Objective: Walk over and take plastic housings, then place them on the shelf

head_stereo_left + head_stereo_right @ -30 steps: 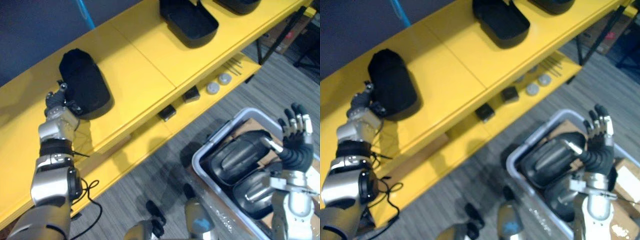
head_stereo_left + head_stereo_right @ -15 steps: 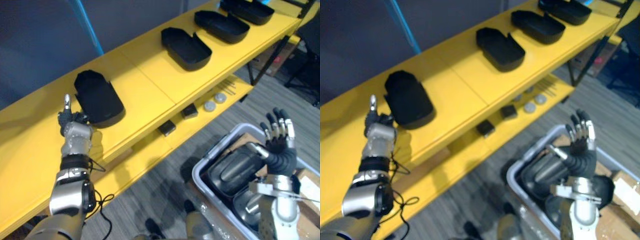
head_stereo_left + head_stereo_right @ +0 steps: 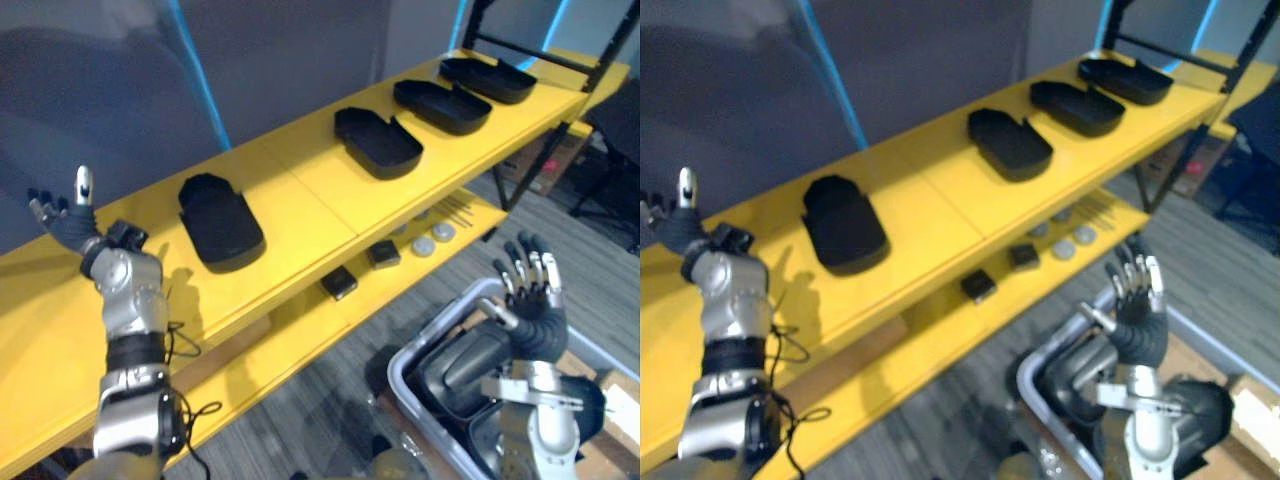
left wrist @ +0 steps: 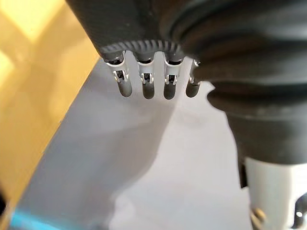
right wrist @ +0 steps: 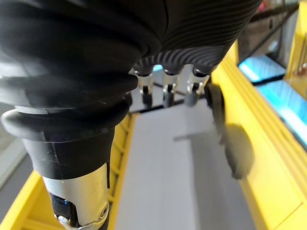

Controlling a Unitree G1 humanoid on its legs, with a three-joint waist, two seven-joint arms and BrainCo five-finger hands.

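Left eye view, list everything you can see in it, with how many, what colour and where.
plastic housings: four, black, in a row along the shelf's top board
shelf: one, yellow, two boards, running across the view
small blocks: two, black, on the lower board
round discs: two, grey, on the lower board beside the blocks
thin rods: count unclear, lower board, past the discs
bin: one, light grey, on the floor at lower right
dark housings: at least two, dark grey, inside the bin
left robot hand: open, up above the shelf's left end
right robot hand: open, above the bin
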